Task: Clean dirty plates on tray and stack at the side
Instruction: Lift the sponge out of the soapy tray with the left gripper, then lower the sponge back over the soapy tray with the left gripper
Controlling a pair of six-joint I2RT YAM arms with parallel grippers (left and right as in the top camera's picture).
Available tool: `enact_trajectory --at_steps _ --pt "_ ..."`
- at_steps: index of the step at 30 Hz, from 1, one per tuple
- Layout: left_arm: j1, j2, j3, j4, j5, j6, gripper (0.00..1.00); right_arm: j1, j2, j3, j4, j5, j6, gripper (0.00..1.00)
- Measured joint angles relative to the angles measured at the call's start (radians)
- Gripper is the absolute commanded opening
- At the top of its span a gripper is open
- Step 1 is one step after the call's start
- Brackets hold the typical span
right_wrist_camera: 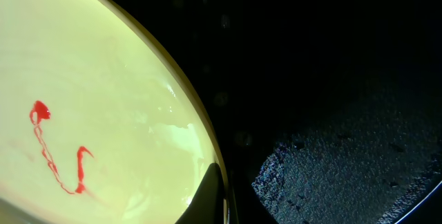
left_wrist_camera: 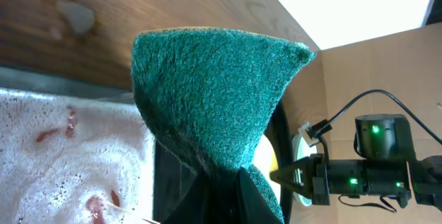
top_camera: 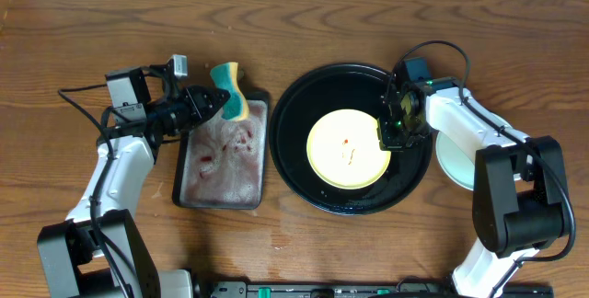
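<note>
A pale yellow plate (top_camera: pixel 345 149) with thin red smears lies in the round black tray (top_camera: pixel 294 105). My right gripper (top_camera: pixel 388 134) is at the plate's right rim. In the right wrist view one finger (right_wrist_camera: pixel 217 196) lies over the rim of the yellow plate (right_wrist_camera: pixel 90 79), shut on it; the other finger is hidden against the black tray (right_wrist_camera: pixel 331 79). My left gripper (top_camera: pixel 213 103) is shut on a green-and-yellow sponge (top_camera: pixel 230 91), held above the far edge of the grey tray. The sponge (left_wrist_camera: pixel 214 92) fills the left wrist view above the fingers (left_wrist_camera: pixel 242 196). A pale mint-blue plate (top_camera: pixel 453 160) lies right of the black tray, partly under my right arm.
A rectangular grey tray (top_camera: pixel 189 197) left of the black tray holds white foam with red streaks (left_wrist_camera: pixel 55 169). The table is brown wood. Both arm bases stand at the near edge.
</note>
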Motion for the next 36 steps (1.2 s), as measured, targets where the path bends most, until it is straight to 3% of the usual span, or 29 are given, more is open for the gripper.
enact_trajectory --at_steps 9,21,36 --pt "0.000 -0.014 0.000 0.011 0.003 0.020 0.07 0.000 0.000 0.000 0.000 0.000 0.000 0.01" --pt "0.000 -0.196 0.000 -0.023 -0.034 0.066 0.07 0.000 0.000 0.000 0.000 0.000 0.000 0.01" --pt "0.000 -0.200 0.000 -0.026 -0.049 0.080 0.07 0.000 0.000 0.000 0.000 0.000 0.000 0.01"
